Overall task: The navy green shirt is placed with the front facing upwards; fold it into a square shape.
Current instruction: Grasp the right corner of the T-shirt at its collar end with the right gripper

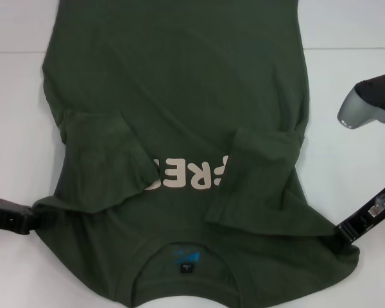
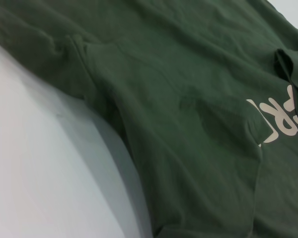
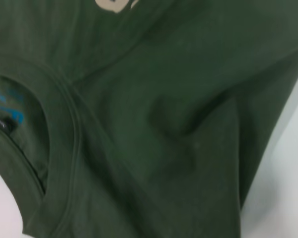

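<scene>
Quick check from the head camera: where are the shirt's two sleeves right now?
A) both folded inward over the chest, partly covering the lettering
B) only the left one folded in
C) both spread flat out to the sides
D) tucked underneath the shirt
A: on the navy green shirt, both sleeve flaps lie over the front, covering the ends of the cream lettering.

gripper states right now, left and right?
Left tool: at the shirt's left shoulder edge; open or closed cannot be told.
Right tool: at the shirt's right shoulder edge; cannot be told either.
</scene>
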Controlling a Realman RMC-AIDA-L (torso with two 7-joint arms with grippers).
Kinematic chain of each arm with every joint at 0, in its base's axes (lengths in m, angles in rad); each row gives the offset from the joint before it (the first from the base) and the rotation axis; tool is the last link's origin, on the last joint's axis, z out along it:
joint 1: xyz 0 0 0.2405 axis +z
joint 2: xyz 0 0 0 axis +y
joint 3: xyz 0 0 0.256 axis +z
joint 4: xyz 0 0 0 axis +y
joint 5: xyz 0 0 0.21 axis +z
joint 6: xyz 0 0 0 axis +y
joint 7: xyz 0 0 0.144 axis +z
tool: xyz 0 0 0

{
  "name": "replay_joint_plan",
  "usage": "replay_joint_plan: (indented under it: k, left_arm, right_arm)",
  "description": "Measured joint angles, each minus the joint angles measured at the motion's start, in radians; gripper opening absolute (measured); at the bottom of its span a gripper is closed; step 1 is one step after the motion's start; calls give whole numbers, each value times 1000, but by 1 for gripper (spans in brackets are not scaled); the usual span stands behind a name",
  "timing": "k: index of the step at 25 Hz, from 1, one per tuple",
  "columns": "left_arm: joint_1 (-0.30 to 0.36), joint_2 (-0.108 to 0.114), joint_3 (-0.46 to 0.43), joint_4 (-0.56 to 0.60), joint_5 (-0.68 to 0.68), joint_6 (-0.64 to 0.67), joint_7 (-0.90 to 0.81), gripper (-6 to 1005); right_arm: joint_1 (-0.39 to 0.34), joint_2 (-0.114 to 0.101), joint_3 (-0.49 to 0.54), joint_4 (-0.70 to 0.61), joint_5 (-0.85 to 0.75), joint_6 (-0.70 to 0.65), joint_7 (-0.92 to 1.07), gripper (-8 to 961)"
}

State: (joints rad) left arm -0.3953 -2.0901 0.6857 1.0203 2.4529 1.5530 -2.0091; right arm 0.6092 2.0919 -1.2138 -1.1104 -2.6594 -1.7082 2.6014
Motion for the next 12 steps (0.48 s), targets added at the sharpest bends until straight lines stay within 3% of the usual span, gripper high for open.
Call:
replay_joint_plan:
  k: [7,12]
  left_arm:
    - [-5,-1,0,-1,0,-3,0,38]
    - [-10,0,0,-16,0,-8,1,38]
  right_arm:
    - [1,-1,-55,-5,-40,-5,32,10]
    - [2,-1,-48,-6,-49,0,26,3]
